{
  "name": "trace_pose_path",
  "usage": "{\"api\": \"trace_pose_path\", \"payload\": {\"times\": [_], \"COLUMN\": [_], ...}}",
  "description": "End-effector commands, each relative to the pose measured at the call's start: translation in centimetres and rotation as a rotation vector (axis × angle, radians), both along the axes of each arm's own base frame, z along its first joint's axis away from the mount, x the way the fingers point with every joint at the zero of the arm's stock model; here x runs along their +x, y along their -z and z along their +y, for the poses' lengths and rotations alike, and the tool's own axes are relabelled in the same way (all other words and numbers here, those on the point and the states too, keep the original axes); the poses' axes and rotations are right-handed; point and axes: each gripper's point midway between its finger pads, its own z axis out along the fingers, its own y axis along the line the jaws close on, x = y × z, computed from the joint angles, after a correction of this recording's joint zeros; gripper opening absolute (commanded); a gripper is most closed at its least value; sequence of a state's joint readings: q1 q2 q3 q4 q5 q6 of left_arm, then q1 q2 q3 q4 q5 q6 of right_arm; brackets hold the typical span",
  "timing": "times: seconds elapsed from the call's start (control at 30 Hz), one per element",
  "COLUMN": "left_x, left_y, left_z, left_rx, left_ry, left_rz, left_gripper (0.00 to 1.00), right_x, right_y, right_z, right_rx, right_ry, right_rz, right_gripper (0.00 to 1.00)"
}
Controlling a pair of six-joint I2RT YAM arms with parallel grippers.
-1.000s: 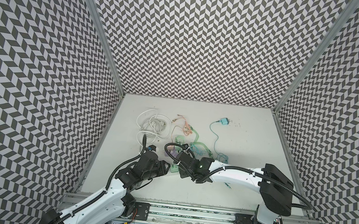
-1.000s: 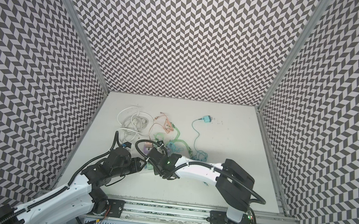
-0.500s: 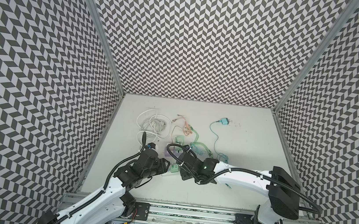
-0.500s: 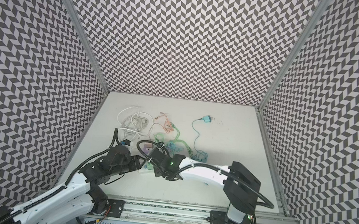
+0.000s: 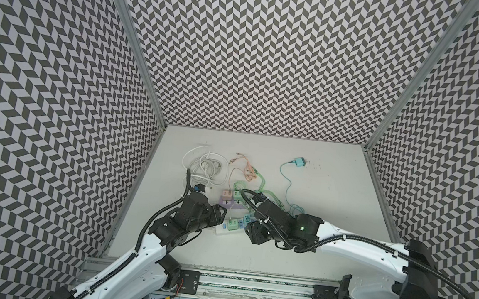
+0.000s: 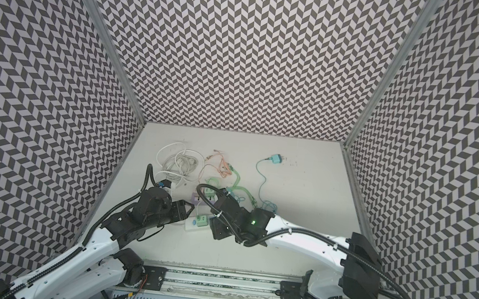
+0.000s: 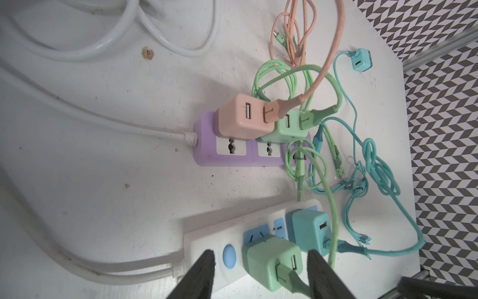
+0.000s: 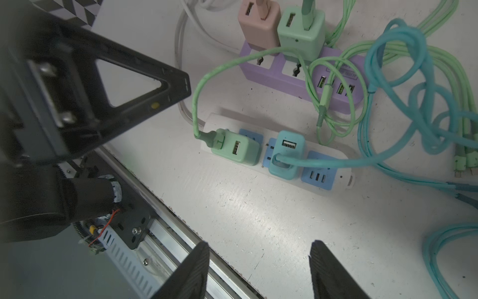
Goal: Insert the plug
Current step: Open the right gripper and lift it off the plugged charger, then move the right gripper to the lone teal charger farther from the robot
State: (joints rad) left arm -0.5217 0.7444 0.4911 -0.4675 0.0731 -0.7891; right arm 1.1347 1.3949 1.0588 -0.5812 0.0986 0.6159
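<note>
A mint-green plug (image 7: 271, 261) with a green cable stands in the end socket of the white power strip (image 7: 207, 233), beside its blue button; no prongs show. My left gripper (image 7: 261, 256) is open, one finger on each side of the plug with a gap at both. The plug (image 5: 232, 224) also shows in both top views, just right of the left gripper (image 5: 223, 214). My right gripper (image 8: 260, 246) is open over bare table by the front rail, short of the strip (image 8: 326, 186), and holds nothing.
A teal plug (image 8: 285, 155) sits in the same strip. Behind it a purple strip (image 7: 225, 155) carries a pink charger (image 7: 243, 119) and a green one. Tangled green and teal cables (image 8: 413, 103) lie right of the strips. A loose teal plug (image 5: 298, 162) and white cable coil (image 5: 204, 164) lie farther back.
Both grippers have opened wider. The left fingers have come off the green plug, which stays in the strip. The right gripper has drawn back a little toward the front.
</note>
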Motion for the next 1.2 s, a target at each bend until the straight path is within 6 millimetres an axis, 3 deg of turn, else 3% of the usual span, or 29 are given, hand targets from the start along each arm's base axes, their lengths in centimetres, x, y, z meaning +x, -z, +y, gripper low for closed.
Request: {"api": "trace_pose_path", "payload": {"times": [0.0, 0.27, 0.53, 0.93, 1.17], "left_x": [0.2, 0.6, 0.4, -0.2, -0.6], "left_y": [-1.3, -2.5, -3.3, -3.9, -4.0], "left_z": [-0.1, 0.3, 0.2, 0.3, -0.1], "left_rx": [-0.001, -0.001, -0.028, -0.057, -0.079], "left_ry": [0.027, 0.021, 0.033, 0.040, 0.062], "left_rz": [-0.029, -0.053, -0.078, -0.096, -0.096], "left_gripper": [0.65, 0.65, 0.66, 0.66, 0.66], "right_x": [1.7, 8.2, 14.7, 22.6, 27.2], "right_y": [-2.1, -5.5, -6.4, -4.1, -2.3], "right_z": [-1.0, -6.1, -11.8, -17.0, -18.4], "right_rx": [0.081, 0.143, 0.086, 0.020, 0.025], "right_ry": [0.023, 0.214, 0.430, 0.600, 0.686], "right_rz": [-0.039, -0.208, -0.306, -0.342, -0.311], "right_gripper": [0.63, 0.69, 0.74, 0.81, 0.81]}}
